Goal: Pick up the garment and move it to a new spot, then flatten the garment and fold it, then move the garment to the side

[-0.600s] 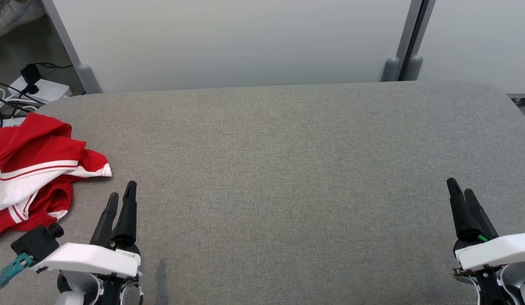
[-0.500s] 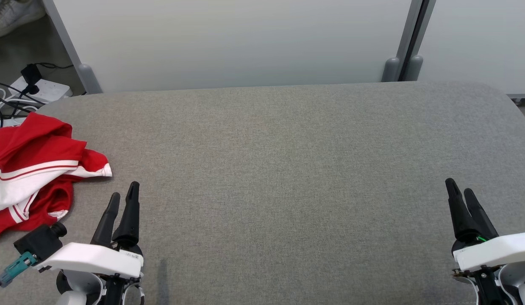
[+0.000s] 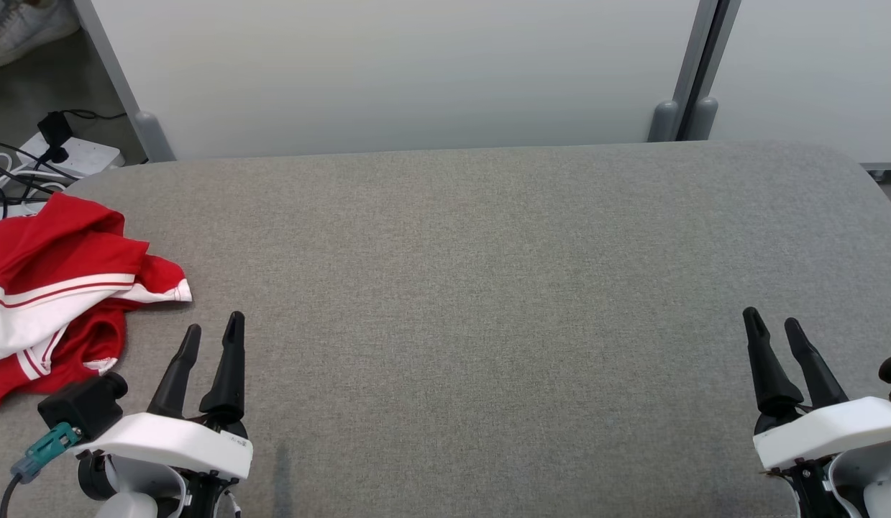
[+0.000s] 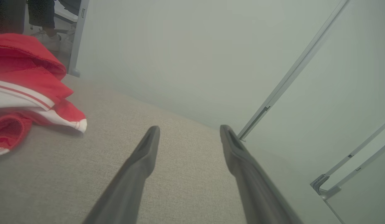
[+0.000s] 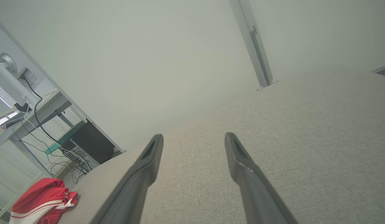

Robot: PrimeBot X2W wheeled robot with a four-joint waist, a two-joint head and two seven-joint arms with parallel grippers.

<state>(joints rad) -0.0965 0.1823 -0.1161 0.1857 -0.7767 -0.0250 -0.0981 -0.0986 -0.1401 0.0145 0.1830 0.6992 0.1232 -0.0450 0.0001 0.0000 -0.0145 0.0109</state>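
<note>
A: What takes up most of the scene?

B: A wide surface [image 3: 445,288] covered in grey woven cloth, with rounded far corners. Behind it stand pale wall panels [image 3: 387,72] joined by grey posts.

A: And where is the garment?

B: The garment [image 3: 57,288] is red with white bands and thin red stripes. It lies crumpled in a heap at the far left edge of the surface, on the robot's left, with one white-hemmed corner pointing toward the middle.

A: How do the arms stand?

B: The left end effector [image 3: 215,324] is at the lower left of the head view, just beside the garment's near edge but apart from it. Its two dark fingers are spread, with bare grey cloth showing in the gap. The right end effector [image 3: 771,319] is well apart from the garment, at the lower right, and its fingers are parted the same way. Neither grips anything.

A: Anything smaller?

B: On the floor past the left corner there is a white power strip [image 3: 78,151] with dark cables, and beyond that a pale shoe [image 3: 28,25].
</note>
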